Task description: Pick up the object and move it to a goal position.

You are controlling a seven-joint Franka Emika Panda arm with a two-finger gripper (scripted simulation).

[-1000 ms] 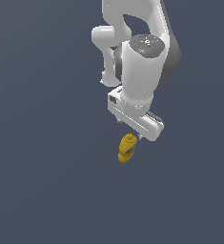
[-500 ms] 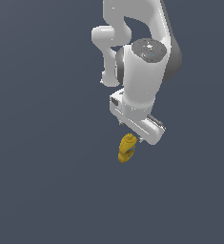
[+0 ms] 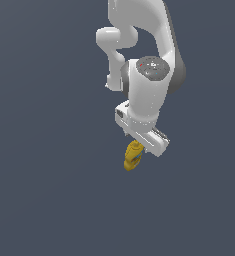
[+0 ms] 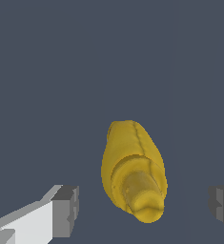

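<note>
Presently catalogued: one object (image 4: 132, 171), small, yellow, bottle-shaped, with a rounded body narrowing to a stubby cap end. In the wrist view the cap end points toward the camera and the body runs away from it, leaning slightly. A seam or ridge line runs along the body. No label is legible from this angle; in the exterior view a faint bluish patch shows on the object (image 3: 133, 156) at mid-length.

Position: the object sits on the plain dark grey tabletop (image 3: 49, 190), directly under the white arm's hand, partly hidden by it in the exterior view; nearly all of it shows past the hand's edge.

Tool (image 4: 144, 207): its jaws stand apart, one dark grey fingertip (image 4: 66, 211) on each side of the object, with clear gaps of grey surface between each pad and the yellow body. Neither pad touches the object. The cap end lies between the two pads, nearer the middle than either side. In the exterior view the tool (image 3: 139, 145) is mostly hidden by the white hand block, and only its fingertips can be made out.

Arm (image 3: 146, 90): white, with grey joint sections, reaching down from the upper part of the exterior view, wrist pointed downward over the object.
</note>
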